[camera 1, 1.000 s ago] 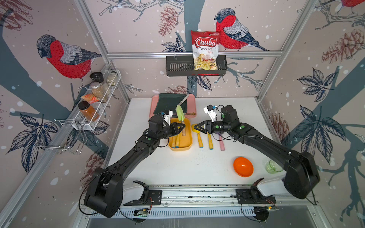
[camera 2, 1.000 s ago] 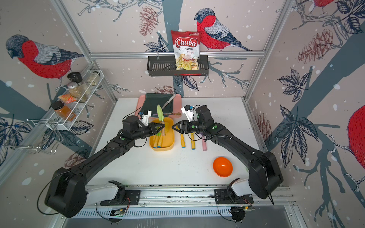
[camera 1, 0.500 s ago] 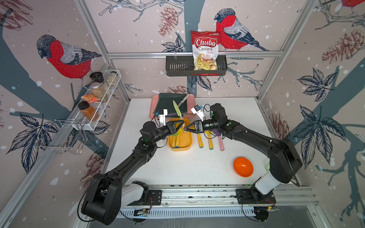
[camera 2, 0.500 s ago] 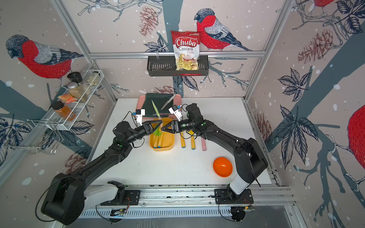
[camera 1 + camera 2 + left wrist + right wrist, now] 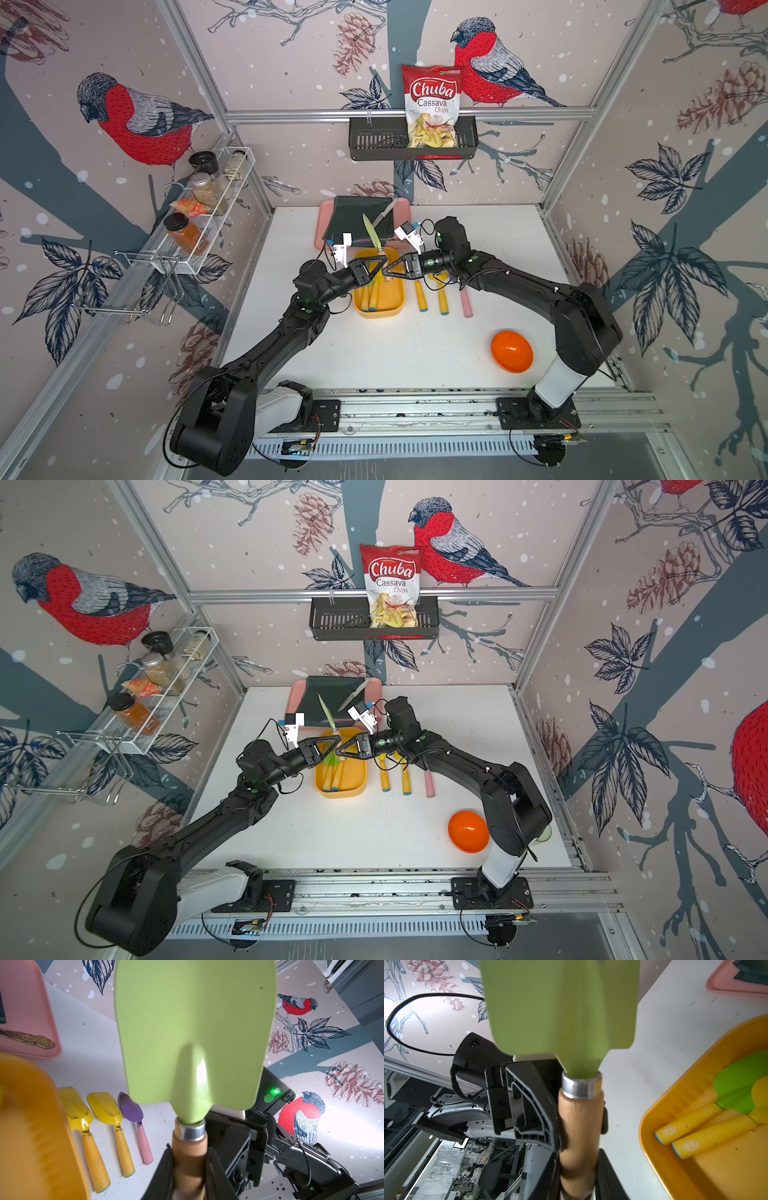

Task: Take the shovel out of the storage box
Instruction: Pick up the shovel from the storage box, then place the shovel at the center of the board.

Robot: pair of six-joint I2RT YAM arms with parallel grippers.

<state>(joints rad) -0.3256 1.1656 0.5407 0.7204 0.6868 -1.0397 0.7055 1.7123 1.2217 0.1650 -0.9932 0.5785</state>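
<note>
1. Storage box (image 5: 380, 312): on the table under my pincers; two yellow-handled tools lie inside.
2. Shovel (image 5: 371, 232): green blade, wooden handle, held upright above the box's far end. I judge it is out of the box.
3. My left pincer (image 5: 190, 1167): clamped on the wooden handle.
4. My right pincer (image 5: 579, 1176): closed on the same handle. Remaining, I judge: one pincer lets go, then the shovel is set down outside the box.

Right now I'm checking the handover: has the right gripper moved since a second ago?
Yes. The right gripper moved from above the yellow shovels toward the storage box, and now grips the green shovel above it.
</note>
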